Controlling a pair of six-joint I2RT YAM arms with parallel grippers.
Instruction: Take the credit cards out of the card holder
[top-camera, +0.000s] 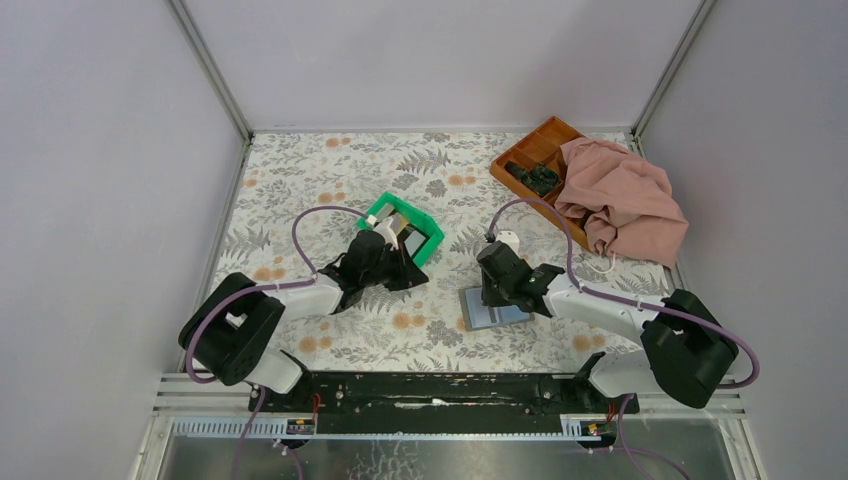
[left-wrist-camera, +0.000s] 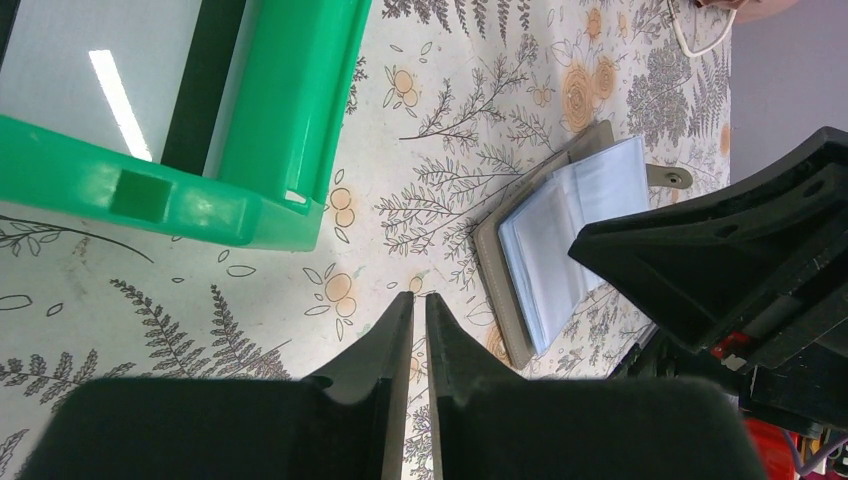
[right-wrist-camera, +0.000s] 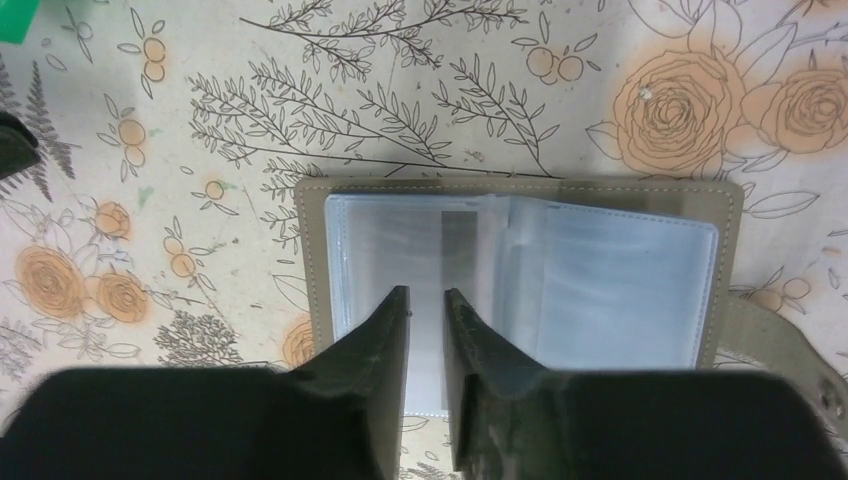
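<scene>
We are at the pulling step. The right gripper (right-wrist-camera: 426, 292) hangs over the open card holder (right-wrist-camera: 620, 260), which lies flat on the flowered table (right-wrist-camera: 150, 120), right beneath and ahead of its tips, clear sleeves facing up. Its jaws are drawn in close with a narrow gap between them. In line with that gap, just ahead of the tips, stands a grey strip (right-wrist-camera: 458, 250) — the edge of a card or a sleeve leaf, we cannot tell which, nor whether the jaws already bite on it. The sleeves are too cloudy for us to count the credit cards inside.

The left gripper (left-wrist-camera: 419, 297) is off the work. Its jaws are nearly pressed together, leaving a thin slit with nothing in it that we can see. The green bin (left-wrist-camera: 290, 110) sits ahead and to the left of its tips, and the card holder lies ahead and to the right. Inside the bin we see a pale glossy panel (left-wrist-camera: 100, 80) with a dark band.

In our judgement the next move needs a firm pinch on the card alone, not the sleeve, then a pull straight out along the slot's mouth. The holder looks light and nothing pins it — it may lift with the card, so the left jaws could press its cover down.
</scene>
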